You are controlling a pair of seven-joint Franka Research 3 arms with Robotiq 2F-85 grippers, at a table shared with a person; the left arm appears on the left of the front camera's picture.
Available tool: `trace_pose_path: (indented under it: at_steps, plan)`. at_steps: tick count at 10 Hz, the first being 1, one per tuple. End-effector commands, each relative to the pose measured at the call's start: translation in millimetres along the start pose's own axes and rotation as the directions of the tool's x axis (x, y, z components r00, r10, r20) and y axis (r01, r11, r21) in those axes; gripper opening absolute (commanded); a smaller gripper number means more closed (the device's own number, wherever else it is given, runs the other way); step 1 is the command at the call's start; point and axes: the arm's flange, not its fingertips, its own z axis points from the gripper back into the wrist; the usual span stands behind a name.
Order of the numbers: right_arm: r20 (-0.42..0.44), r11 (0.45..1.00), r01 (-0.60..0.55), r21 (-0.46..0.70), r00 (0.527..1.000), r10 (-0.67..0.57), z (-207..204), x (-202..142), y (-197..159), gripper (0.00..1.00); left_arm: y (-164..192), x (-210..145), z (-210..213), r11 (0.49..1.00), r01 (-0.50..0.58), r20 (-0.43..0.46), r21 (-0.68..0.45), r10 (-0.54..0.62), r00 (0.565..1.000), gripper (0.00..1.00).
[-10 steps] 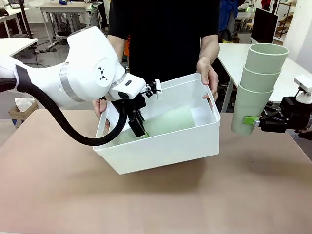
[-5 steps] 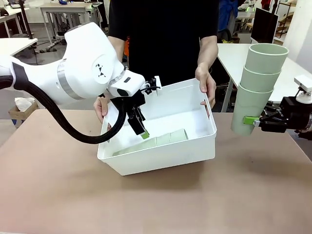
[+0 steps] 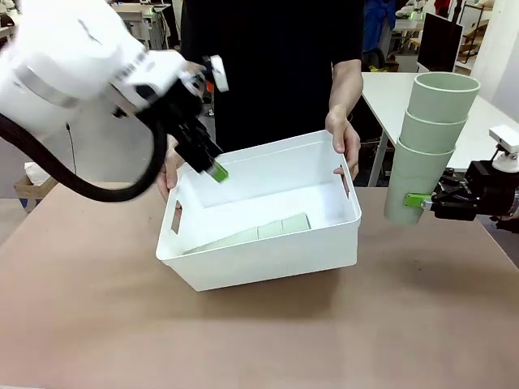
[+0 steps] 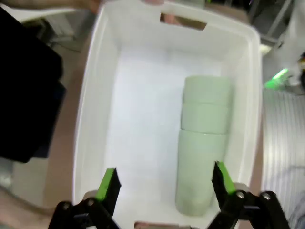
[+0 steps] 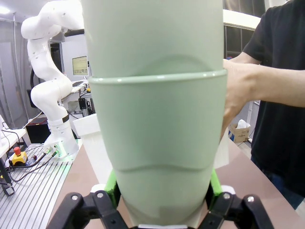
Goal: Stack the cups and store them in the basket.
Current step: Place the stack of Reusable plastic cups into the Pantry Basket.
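The basket (image 3: 268, 243) is held above the counter (image 3: 259, 340), tilted a little, with a person's hands gripping its two short ends: one hand (image 3: 345, 134) at the far right corner by the handle slot, the other hand (image 3: 168, 174) at the left end, partly behind the left arm. Inside the basket, a nested stack (image 3: 251, 235) of three cups lies on its side along the near wall, its open end toward the right. In the left wrist view the same stack (image 4: 202, 143) lies along one long wall of the basket (image 4: 95, 95), on the bare white floor.

The left end effector (image 3: 212, 168) hangs above the basket's left end, clear of the rim, its jaws spread wide and empty; in its wrist view the left end effector (image 4: 164, 183) frames the basket floor between two well-separated green pads (image 4: 107, 183), touching nothing.

The right end effector (image 3: 420, 200) is well to the right of the basket, above the counter's right edge, clamped on the bottom cup of a second stack (image 3: 426, 146) of three cups held upright, open ends up. In the right wrist view this second stack (image 5: 157, 119) rises close to the camera, with the right end effector (image 5: 162, 191) pressing its lowest cup from both sides.
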Motion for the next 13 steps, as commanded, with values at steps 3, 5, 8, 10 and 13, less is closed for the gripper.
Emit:
trace_pose_path:
  at_steps: [3, 5, 8, 10, 13]
  plan:
    - [0.0, 1.0, -0.013, -0.001, 1.0, 0.013, -1.3, 3.7, 0.2, 0.84, 16.4, -84.7, 107.9, 0.988, 0.008, 0.304, -0.152, 0.039, 0.952, 1.0]
    - [0.0, 1.0, -0.013, -0.001, 1.0, 0.013, -1.3, 3.7, 0.2, 0.84, 33.0, -150.8, 148.6, 0.982, 0.021, 0.374, -0.189, 0.052, 0.926, 1.0]
    - [0.0, 1.0, -0.013, -0.001, 1.0, 0.013, -1.3, 3.7, 0.2, 0.84, 52.7, -232.0, 177.3, 0.98, 0.036, 0.397, -0.195, 0.045, 0.917, 1.0]
    - [0.0, 1.0, -0.013, -0.001, 1.0, 0.013, -1.3, 3.7, 0.2, 0.84, 53.4, -251.8, 180.4, 0.978, 0.071, 0.423, -0.194, 0.018, 0.906, 1.0]
    - [0.0, 1.0, -0.013, -0.001, 1.0, 0.013, -1.3, 3.7, 0.2, 0.84, 50.9, -258.2, 177.7, 0.982, 0.025, 0.422, -0.185, 0.056, 0.905, 1.0]
